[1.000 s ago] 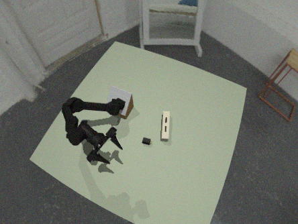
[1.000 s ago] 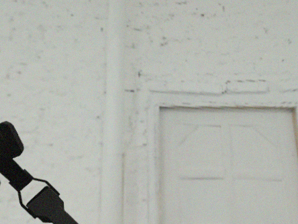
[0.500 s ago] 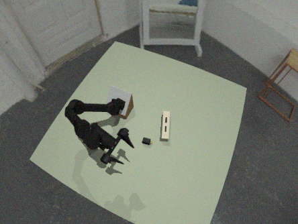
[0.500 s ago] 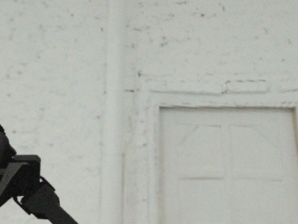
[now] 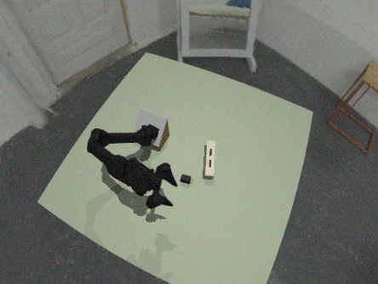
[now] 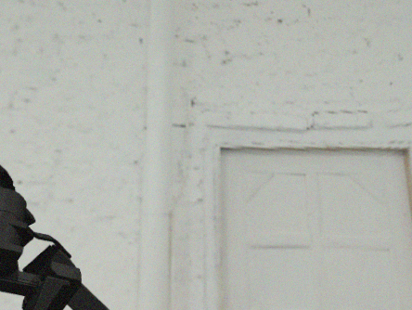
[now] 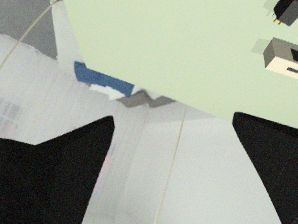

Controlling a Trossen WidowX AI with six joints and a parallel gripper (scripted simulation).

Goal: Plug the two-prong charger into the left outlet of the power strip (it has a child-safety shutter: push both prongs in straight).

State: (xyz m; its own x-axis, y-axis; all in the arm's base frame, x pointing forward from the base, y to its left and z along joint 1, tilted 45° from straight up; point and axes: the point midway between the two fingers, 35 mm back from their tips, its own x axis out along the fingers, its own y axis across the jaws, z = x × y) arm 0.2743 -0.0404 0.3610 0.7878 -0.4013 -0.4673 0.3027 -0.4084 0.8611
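A small black two-prong charger (image 5: 185, 178) (image 7: 286, 7) lies on the pale green mat (image 5: 238, 204), just left of the near end of the white power strip (image 5: 209, 159) (image 7: 282, 56). The strip lies lengthwise with two dark outlet slots on top. My black gripper (image 5: 170, 193) is open and empty. It hovers a short way left of the charger, fingers pointing toward it. In the wrist view the two dark fingers fill the lower corners, and the charger and strip sit at the far upper right. The exterior view shows only wall, a door and part of the arm (image 6: 28, 274).
A white-and-brown box (image 5: 154, 129) stands by the arm's base. A white mirror frame (image 5: 217, 30) stands beyond the mat at the back. A wooden stool frame (image 5: 355, 110) stands at the right on the grey floor.
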